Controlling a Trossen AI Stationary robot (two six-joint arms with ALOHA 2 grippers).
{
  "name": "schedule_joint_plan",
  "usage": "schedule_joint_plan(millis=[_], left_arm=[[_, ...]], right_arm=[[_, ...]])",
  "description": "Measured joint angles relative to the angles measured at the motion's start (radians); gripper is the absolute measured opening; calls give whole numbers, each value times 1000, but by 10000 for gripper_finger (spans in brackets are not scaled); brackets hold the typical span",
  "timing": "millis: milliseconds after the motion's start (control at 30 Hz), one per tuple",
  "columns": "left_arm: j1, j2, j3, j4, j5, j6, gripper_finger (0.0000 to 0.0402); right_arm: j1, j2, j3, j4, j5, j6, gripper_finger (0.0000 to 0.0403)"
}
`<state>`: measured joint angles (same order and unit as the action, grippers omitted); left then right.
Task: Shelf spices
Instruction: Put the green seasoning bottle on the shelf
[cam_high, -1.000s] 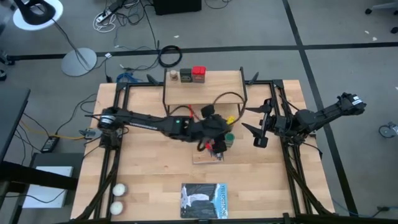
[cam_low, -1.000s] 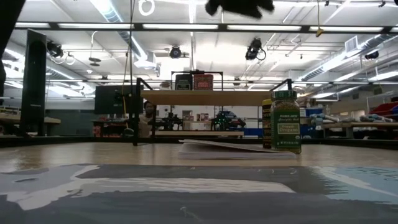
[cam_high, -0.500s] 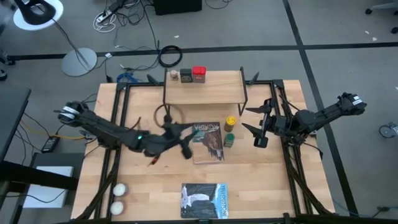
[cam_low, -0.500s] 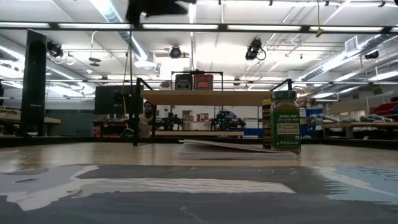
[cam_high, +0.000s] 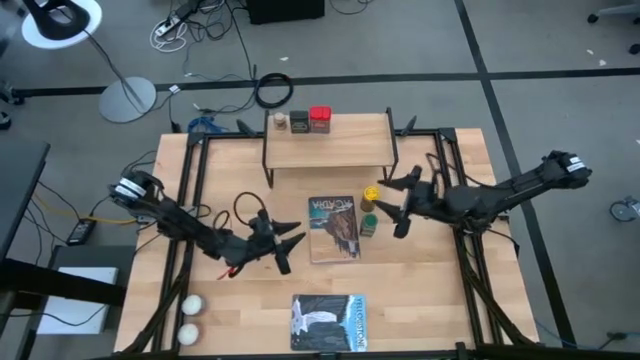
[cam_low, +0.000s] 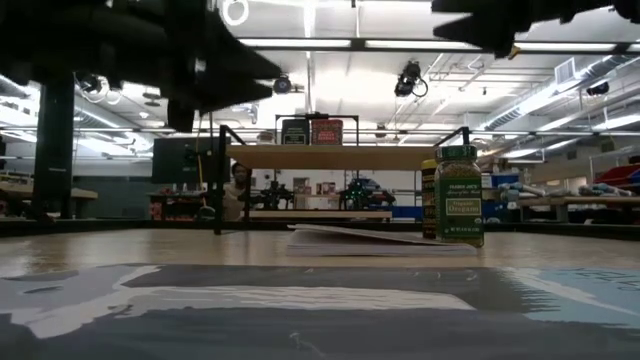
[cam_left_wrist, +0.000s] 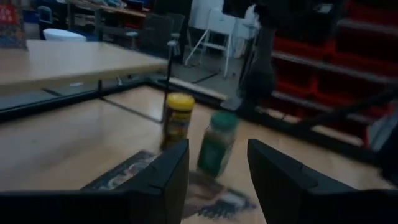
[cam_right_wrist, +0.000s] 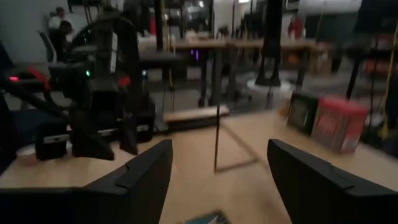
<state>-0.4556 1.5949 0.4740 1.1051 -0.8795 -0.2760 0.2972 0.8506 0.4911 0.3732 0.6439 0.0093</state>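
The shelf (cam_high: 328, 145) stands at the table's far middle, with a tiny pale jar (cam_high: 279, 121), a dark square tin (cam_high: 299, 121) and a red tin (cam_high: 320, 119) on its far edge. The yellow-lidded jar (cam_high: 371, 193) and the green jar (cam_high: 368, 224) stand upright on the table, right of a magazine (cam_high: 334, 227). My left gripper (cam_high: 292, 250) hangs open left of the magazine, pointing level at both jars (cam_left_wrist: 178, 118) (cam_left_wrist: 217, 140), nothing between its fingers. My right gripper (cam_high: 387, 197) is open just right of the yellow-lidded jar, above the table, and empty.
A second magazine (cam_high: 329, 322) lies at the near edge. Two white balls (cam_high: 188, 318) sit at the near left corner. The shelf's thin black legs (cam_right_wrist: 216, 140) stand behind the jars. Bare tabletop lies left of my left arm and at the near right.
My left gripper has pulled back from over the magazine toward the table's left and near edge, sinking and turning until it points level at the jars; the magazine now shows whole. My right gripper has moved left toward the yellow-lidded jar, dropping a little and rolling.
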Motion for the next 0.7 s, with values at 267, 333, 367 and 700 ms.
schedule_joint_plan(millis=[267, 333, 367, 700], left_arm=[[-10, 127, 0, 81, 55, -24, 167], [-32, 160, 1, 155, 70, -45, 167], [-48, 173, 0, 195, 83, -46, 167], [-135, 235, -2, 243, -36, 19, 167]], right_arm=[[11, 167, 0, -34, -1, 195, 264], [16, 194, 0, -36, 0, 224, 264], [20, 203, 0, -42, 0, 239, 263], [104, 224, 0, -240, 67, 406, 266]])
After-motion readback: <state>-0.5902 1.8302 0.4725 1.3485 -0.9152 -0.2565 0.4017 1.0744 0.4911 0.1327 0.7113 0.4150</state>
